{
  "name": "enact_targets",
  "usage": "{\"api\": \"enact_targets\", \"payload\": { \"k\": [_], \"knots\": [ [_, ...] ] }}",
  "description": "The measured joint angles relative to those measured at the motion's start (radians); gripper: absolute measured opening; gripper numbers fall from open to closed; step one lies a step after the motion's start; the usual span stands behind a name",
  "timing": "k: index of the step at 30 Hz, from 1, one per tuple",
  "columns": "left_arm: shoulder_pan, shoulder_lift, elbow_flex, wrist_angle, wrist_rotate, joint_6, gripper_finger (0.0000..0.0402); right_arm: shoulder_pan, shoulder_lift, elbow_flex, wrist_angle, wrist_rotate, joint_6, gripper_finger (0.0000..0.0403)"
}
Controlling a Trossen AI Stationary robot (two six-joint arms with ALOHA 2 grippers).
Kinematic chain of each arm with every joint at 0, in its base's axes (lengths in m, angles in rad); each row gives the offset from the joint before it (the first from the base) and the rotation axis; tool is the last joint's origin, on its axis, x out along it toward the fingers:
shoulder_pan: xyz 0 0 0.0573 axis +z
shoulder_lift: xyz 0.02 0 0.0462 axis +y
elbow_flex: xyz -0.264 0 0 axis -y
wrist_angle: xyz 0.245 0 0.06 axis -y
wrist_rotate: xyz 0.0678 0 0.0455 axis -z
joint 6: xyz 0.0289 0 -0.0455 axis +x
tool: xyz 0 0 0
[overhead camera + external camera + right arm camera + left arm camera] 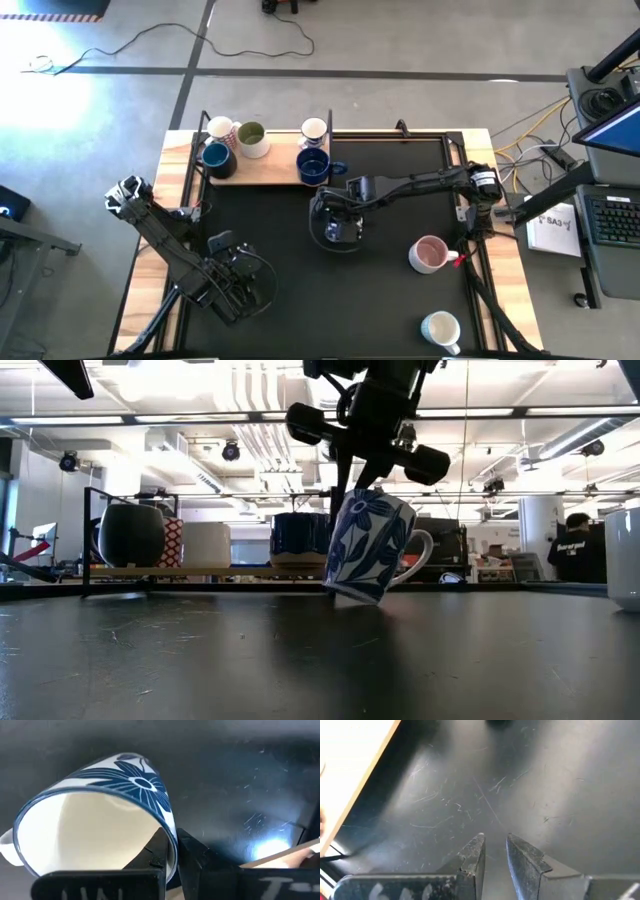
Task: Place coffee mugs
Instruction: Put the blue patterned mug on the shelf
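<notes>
A white mug with blue flowers is tilted at the middle of the black table, and my right gripper is shut on it. Five more coffee mugs stand on the wooden board at the far edge: a printed white one, an olive-inside one, a dark blue one, a white one and another dark blue one. My left gripper hovers over bare table at the near left, its fingers slightly apart and with nothing between them. My right gripper pinches the flowered mug's rim, one finger inside the mug and one outside its wall. The fingers slant down from above. The mug is tilted with its handle out to one side; whether its base edge touches the table, I cannot tell.
A pink mug and a white mug stand on the table's right side, toward the near edge. A thin metal frame rises around the wooden board. The black mat between the two arms lies bare.
</notes>
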Motion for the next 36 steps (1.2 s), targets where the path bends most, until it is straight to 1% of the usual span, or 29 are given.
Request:
{"api": "enact_targets", "payload": {
  "k": [5, 12, 15, 17, 21, 24, 30, 36],
  "knots": [
    [0.001, 0.000, 0.000, -0.002, -0.002, 0.004, 0.0062, -0.004, 0.001, 0.017, -0.011, 0.009, 0.007, 0.0013],
    [0.001, 0.000, 0.000, -0.009, -0.027, 0.005, 0.0062, 0.045, 0.005, 0.027, -0.007, -0.027, 0.010, 0.0013],
    [0.001, 0.000, 0.000, -0.014, -0.027, 0.008, 0.0062, 0.065, 0.007, 0.028, -0.008, -0.026, 0.010, 0.0013],
    [0.001, 0.000, 0.000, -0.014, -0.028, 0.008, 0.0062, 0.077, 0.007, 0.028, -0.009, -0.008, 0.010, 0.0013],
    [0.001, 0.000, 0.000, -0.020, -0.028, 0.008, 0.0062, 0.095, 0.007, 0.028, -0.021, 0.124, 0.008, 0.0013],
    [0.001, 0.000, 0.000, -0.027, -0.028, 0.008, 0.0062, 0.083, 0.007, 0.028, -0.048, 0.189, 0.005, 0.0013],
    [0.001, 0.000, 0.000, -0.026, -0.028, 0.008, 0.0062, 0.056, 0.007, 0.028, -0.189, 0.185, 0.010, 0.0013],
    [0.001, 0.000, 0.000, -0.027, -0.043, 0.008, 0.0062, 0.055, 0.007, 0.028, -0.202, 0.185, 0.010, 0.0013]
  ]
}}
